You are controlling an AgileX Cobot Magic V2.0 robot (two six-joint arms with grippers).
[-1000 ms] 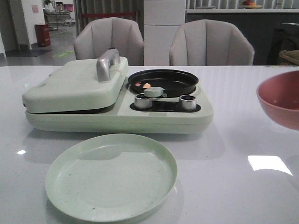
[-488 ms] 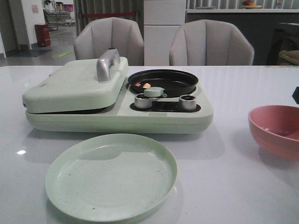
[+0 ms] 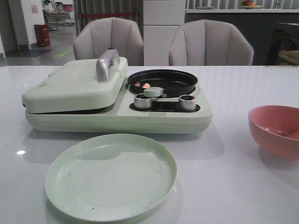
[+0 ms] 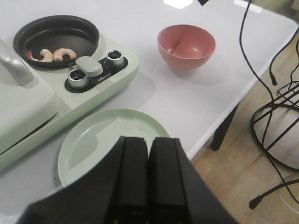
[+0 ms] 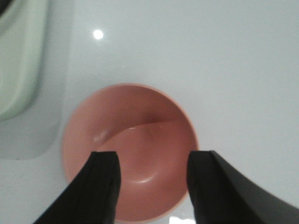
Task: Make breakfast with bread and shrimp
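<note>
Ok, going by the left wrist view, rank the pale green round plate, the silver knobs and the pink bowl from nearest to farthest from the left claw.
1. Pale green round plate, directly beneath the left claw.
2. Silver knobs, beyond the plate on the green appliance.
3. Pink bowl, farthest, out toward the table's edge.

Two shrimp (image 4: 53, 54), one green plate (image 3: 110, 176), one pink bowl (image 3: 274, 130), two silver knobs (image 3: 142, 101).

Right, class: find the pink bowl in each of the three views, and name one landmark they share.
Front view: the pink bowl sits at the right edge, on the white table.
Left wrist view: it is beyond the green plate, past the appliance's knobs.
Right wrist view: it fills the centre, under the open right gripper.
Shared landmark: the green appliance, beside it in all three.
</note>
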